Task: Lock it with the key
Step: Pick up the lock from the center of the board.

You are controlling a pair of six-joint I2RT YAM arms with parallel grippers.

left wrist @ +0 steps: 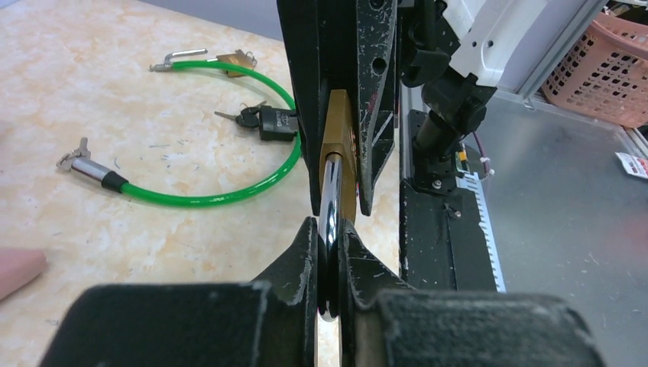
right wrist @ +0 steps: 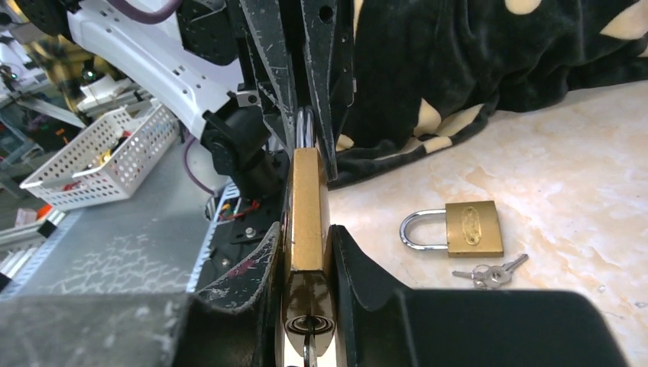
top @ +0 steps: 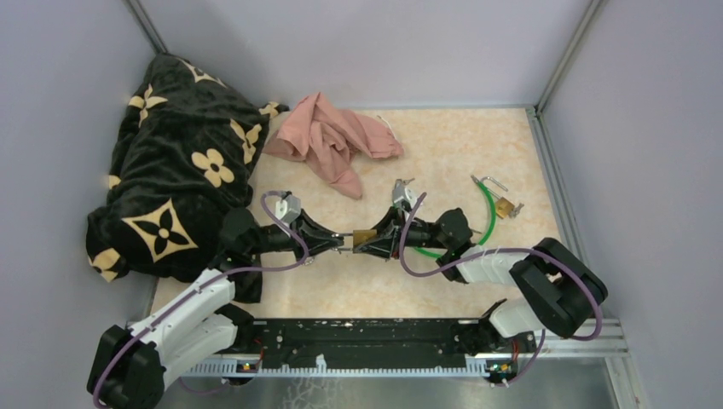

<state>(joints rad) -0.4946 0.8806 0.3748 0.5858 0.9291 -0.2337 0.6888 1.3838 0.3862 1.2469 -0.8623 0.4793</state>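
Gripping the brass padlock [right wrist: 306,191] from opposite ends, the two grippers meet nose to nose over the middle of the table [top: 460,145]. The left gripper [left wrist: 328,231] is clenched on the chrome shackle [left wrist: 330,187]. The right gripper [right wrist: 306,233] presses its fingers against both flat sides of the body, so the lock is held between them and seems lifted off the tabletop. At the bottom end of the body, between the right fingers, what looks like a key [right wrist: 307,342] sits in the keyhole, though little of it shows. By that reading, picking up the lock and fitting the key are done. What appears left is making sure the shackle is pushed fully home and turning the key. The shackle is seen flat-on only from afar, so I cannot tell whether it is latched. Further out, a second padlock [right wrist: 472,228] lies flat on the table with a small bunch of keys [right wrist: 489,271] just beside it. A green cable [left wrist: 229,195] curls on the right side, and a pink cloth [top: 328,141] and a black patterned blanket [top: 179,170] lie toward the back and left.
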